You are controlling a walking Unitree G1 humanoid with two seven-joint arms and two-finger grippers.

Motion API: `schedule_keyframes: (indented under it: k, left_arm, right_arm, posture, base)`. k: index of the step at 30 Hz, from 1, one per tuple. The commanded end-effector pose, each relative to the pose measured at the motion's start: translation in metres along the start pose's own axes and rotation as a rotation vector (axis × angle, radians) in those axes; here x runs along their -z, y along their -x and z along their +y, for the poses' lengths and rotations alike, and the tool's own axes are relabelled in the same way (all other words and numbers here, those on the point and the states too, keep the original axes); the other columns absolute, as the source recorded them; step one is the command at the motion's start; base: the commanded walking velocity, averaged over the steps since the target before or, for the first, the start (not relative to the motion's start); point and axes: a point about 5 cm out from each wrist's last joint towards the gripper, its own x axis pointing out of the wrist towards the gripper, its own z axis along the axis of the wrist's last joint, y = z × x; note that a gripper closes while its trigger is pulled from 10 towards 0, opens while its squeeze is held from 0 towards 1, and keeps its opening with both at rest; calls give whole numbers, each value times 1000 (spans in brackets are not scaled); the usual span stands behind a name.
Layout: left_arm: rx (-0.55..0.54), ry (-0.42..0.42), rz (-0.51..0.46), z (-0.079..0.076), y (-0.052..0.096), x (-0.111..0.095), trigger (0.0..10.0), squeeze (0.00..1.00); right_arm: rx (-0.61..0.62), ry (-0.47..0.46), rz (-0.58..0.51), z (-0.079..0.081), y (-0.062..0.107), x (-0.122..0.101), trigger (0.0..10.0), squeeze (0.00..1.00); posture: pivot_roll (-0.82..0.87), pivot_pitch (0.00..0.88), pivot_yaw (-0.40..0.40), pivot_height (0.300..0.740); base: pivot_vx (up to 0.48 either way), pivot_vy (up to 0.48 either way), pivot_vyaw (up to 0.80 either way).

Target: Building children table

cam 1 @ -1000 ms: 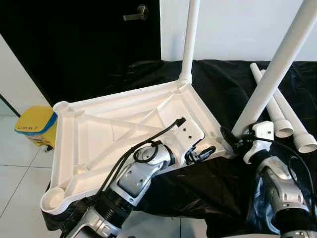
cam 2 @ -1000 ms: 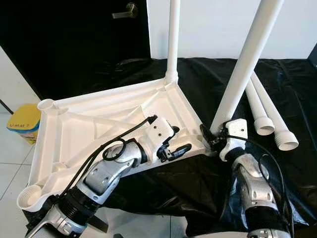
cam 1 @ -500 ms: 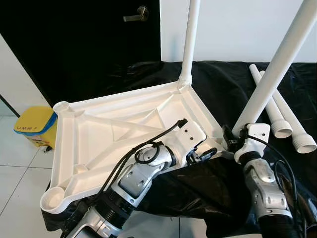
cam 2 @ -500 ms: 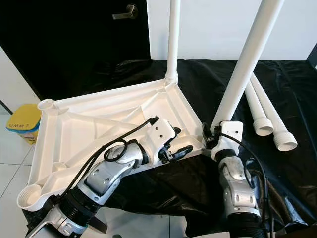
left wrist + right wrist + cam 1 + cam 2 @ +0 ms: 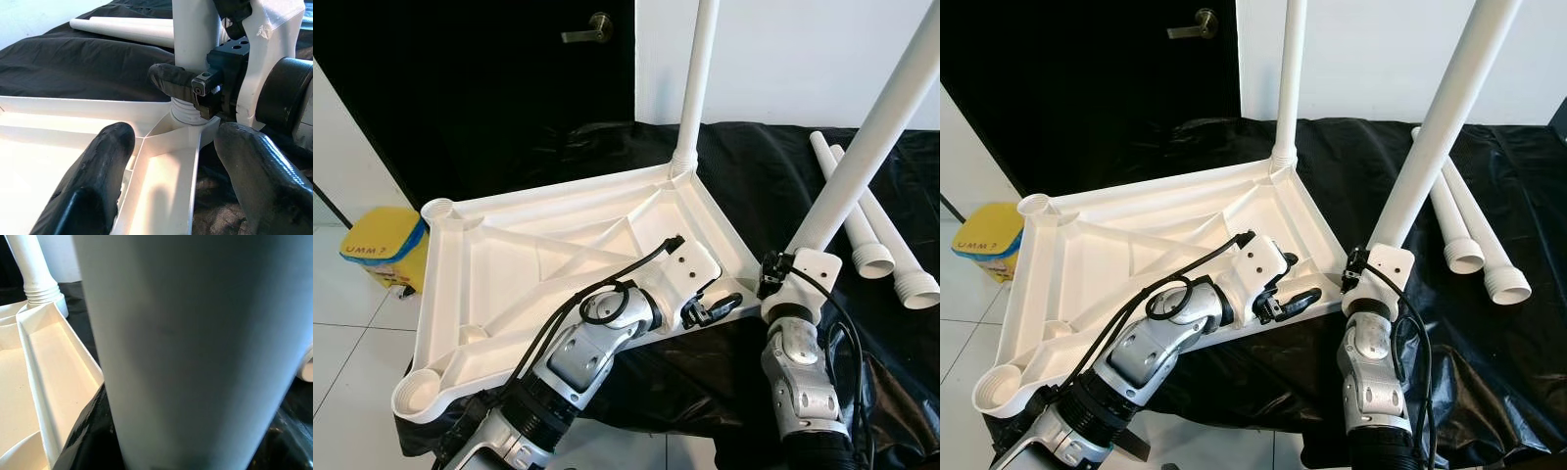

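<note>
The white table top [image 5: 509, 274] lies upside down on a black cloth. One white leg [image 5: 698, 78] stands upright in its far right corner socket. My right gripper [image 5: 777, 271] is shut on a second leg [image 5: 862, 157]. This leg leans to the right, with its threaded end [image 5: 186, 110] at the near right corner socket. My left gripper [image 5: 710, 308] is open at the near right rim. Its fingers [image 5: 98, 166] stand on either side of the rim wall, just beside that socket.
Two loose white legs [image 5: 862, 240] lie on the black cloth [image 5: 773, 176] to the right. A yellow bin [image 5: 382, 245] stands on the tiled floor at the left. A black door [image 5: 509, 78] is behind the table top.
My right forearm has swung left, in under the held leg, and the wrist sits closer to the corner. The leg's lower end stays at the socket. The left gripper has not moved.
</note>
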Motion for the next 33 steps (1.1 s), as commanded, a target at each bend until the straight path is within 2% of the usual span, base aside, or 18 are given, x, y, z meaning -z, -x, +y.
schedule_keyframes:
  k: [1, 10, 11, 12, 13, 19, 24, 31, 32, 33]
  left_arm:
    - [89, 2, 6, -5, 0, 2, 10000, 0]
    - [89, 0, 5, -5, 0, 2, 10000, 0]
    - [89, 1, 5, -5, 0, 2, 10000, 0]
    - [89, 1, 5, -5, 0, 2, 10000, 0]
    - [90, 2, 6, -6, 0, 2, 10000, 0]
    - [90, 5, 6, -6, 1, 2, 10000, 0]
    - [92, 8, 6, -7, 1, 2, 10000, 0]
    - [95, 10, 7, -8, 1, 2, 10000, 0]
    - [98, 12, 6, -8, 1, 2, 10000, 0]
    - [100, 13, 6, -9, 1, 2, 10000, 0]
  right_arm:
    - [34, -2, 104, -3, 6, 20, 10000, 0]
    - [16, 17, 60, -1, 6, 13, 10000, 0]
    - [9, 21, 52, -1, 6, 12, 10000, 675]
    - [4, 23, 48, -1, 6, 12, 10000, 675]
    - [-12, 27, 35, -1, 6, 10, 10000, 1000]
    - [-55, 40, 1, -4, 7, 6, 10000, 1000]
    - [-158, 57, -58, -17, 7, -2, 10000, 1000]
    - [-243, 82, -67, -26, 5, -4, 10000, 1000]
    - [-288, 94, -69, -27, 4, -4, 10000, 184]
    - [-340, 108, -72, -28, 2, -6, 10000, 0]
  posture:
    - [-232, 17, 33, 740]
    - [-231, 18, 32, 740]
    - [-231, 18, 32, 740]
    - [-231, 18, 32, 740]
    - [-231, 20, 31, 740]
    - [-231, 25, 31, 740]
    - [-238, 34, 35, 740]
    - [-247, 43, 41, 740]
    - [-249, 46, 45, 740]
    - [-251, 48, 46, 740]
  base:
    - [0, 0, 0]
    - [0, 0, 0]
    - [0, 0, 0]
    - [0, 0, 0]
    - [0, 0, 0]
    - [0, 0, 0]
    - [0, 0, 0]
    - [0, 0, 0]
    - [0, 0, 0]
    - [0, 0, 0]
